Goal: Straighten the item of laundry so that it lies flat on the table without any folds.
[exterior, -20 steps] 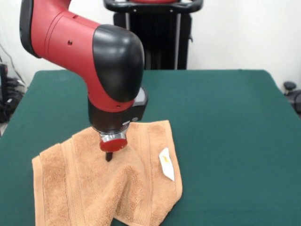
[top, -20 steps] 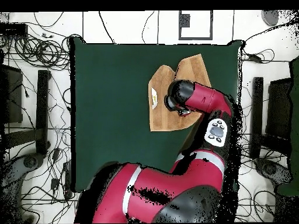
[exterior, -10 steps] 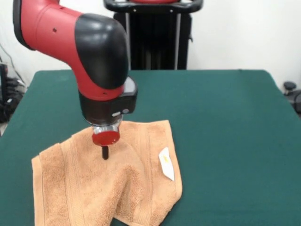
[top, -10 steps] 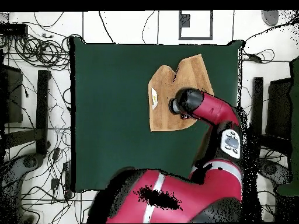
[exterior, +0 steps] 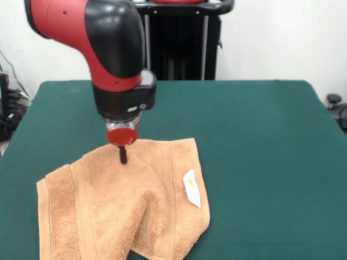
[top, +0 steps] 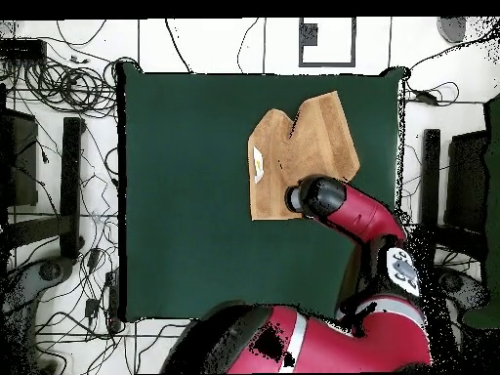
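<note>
Since the earlier frames the arm is pulling back toward the far edge of the towel and lifting a bit, so the pincer is now hanging over the towel's far border instead of its middle; towel itself is looking unchanged. Counting: one arm, one pincer, one towel, one white label, one green surface. Only a single dark tip is showing under the red wrist disc in the front view, and I cannot tell whether the pincer is apart or together; it is not visibly gripping cloth. In the overhead view the arm's head is hiding the pincer and is sitting at the towel's edge nearest the robot base. Towel is lying on the surface toward one side, still rumpled, with a fold bunching along its near part in the front view.
</note>
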`<move>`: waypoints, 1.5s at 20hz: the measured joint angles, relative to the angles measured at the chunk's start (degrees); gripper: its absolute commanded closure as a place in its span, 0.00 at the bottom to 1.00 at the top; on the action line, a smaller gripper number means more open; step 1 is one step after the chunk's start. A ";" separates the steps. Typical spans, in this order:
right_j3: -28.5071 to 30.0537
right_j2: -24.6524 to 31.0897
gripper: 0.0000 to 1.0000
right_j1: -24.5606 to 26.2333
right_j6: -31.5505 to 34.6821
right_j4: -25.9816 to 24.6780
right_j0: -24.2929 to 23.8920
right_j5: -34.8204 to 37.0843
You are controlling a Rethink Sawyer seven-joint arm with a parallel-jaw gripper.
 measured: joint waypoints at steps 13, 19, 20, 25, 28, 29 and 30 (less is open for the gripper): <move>9.15 -0.04 0.00 -4.76 0.00 0.92 4.82 -0.04; 10.82 -0.06 0.00 -5.75 0.00 1.18 6.83 -0.03; 10.99 -0.06 0.00 -5.75 0.00 1.29 6.91 -0.05; 11.43 -0.07 0.00 -5.71 0.00 1.69 6.91 -0.05; 11.36 -0.07 0.00 -5.43 0.00 1.63 6.72 -0.03; 11.32 -0.07 0.00 -5.33 0.00 1.62 6.64 -0.03; 11.14 -0.07 0.00 -5.13 0.00 1.59 6.40 -0.02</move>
